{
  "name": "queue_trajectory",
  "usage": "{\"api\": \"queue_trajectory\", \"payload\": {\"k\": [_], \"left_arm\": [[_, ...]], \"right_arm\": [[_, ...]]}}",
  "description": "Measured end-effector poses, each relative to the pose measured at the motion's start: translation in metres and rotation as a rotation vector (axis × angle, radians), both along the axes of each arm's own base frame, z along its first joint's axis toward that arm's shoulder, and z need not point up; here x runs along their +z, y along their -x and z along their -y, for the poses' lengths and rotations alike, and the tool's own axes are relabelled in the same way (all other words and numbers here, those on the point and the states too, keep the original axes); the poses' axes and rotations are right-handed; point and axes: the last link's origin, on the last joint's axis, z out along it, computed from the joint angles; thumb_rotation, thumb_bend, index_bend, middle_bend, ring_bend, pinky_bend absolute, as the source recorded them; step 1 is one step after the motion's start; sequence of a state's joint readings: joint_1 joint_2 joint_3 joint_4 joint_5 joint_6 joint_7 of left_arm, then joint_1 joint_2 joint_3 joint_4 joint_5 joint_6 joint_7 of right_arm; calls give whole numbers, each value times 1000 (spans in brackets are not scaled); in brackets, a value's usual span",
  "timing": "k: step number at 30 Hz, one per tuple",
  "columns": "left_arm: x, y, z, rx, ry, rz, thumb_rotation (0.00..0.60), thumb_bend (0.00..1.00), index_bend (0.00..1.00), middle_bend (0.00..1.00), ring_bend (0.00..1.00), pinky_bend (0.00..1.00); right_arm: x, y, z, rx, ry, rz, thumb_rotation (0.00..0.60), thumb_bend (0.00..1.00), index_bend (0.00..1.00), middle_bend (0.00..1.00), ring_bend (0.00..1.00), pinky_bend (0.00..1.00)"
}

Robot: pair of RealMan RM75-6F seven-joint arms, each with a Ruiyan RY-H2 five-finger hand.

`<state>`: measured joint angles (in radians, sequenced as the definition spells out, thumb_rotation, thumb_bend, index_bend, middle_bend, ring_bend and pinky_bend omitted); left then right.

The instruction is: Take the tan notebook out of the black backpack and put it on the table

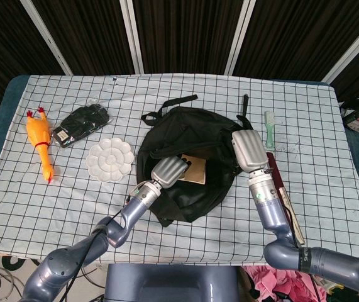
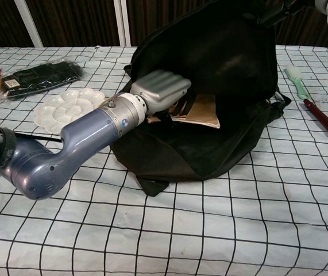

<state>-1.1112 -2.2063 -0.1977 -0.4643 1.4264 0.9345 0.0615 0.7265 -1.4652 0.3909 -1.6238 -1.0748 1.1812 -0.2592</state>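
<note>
Reaching into the mouth of the black backpack (image 2: 232, 75), the left hand (image 2: 159, 91) was seen with its fingers curled down over the near edge of the tan notebook (image 2: 203, 109); whether the cover was actually pinched could not be told, since the fingertips were hidden beneath the knuckles. The notebook lay inside the opening, partly exposed. The right hand (image 1: 249, 150) was closed on the bag's upper rim, holding the mouth up and open (its fingers were hidden behind its back).

A firm hold on the notebook's edge would probably be needed before any pull, and the draw was judged best made low and toward the robot, under the lifted flap. Bare checked tablecloth (image 1: 185, 239) lay in front of the bag. A white paint palette (image 1: 109, 159) sat just beside the bag on the left, a dark red stick (image 2: 327, 122) to the right.
</note>
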Motion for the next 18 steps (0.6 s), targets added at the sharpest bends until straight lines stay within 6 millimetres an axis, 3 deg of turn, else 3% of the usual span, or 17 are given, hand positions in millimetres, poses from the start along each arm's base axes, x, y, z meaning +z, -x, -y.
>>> {"api": "queue_trajectory", "payload": {"k": [4, 8, 18], "left_arm": [[0, 0, 0, -3, -2, -5, 600, 359, 568, 588, 408, 466], [0, 1, -1, 2, -1, -3, 600, 462, 570, 588, 408, 466], [3, -1, -3, 5, -2, 12, 600, 463, 566, 612, 427, 488]], "right_arm": [[-1, -1, -1, 4, 0, 1, 600, 470, 727, 589, 380, 125], [-1, -2, -1, 6, 0, 3, 600, 471, 727, 589, 381, 125], [-2, -3, -2, 12, -4, 1, 600, 471, 727, 590, 380, 125]]}}
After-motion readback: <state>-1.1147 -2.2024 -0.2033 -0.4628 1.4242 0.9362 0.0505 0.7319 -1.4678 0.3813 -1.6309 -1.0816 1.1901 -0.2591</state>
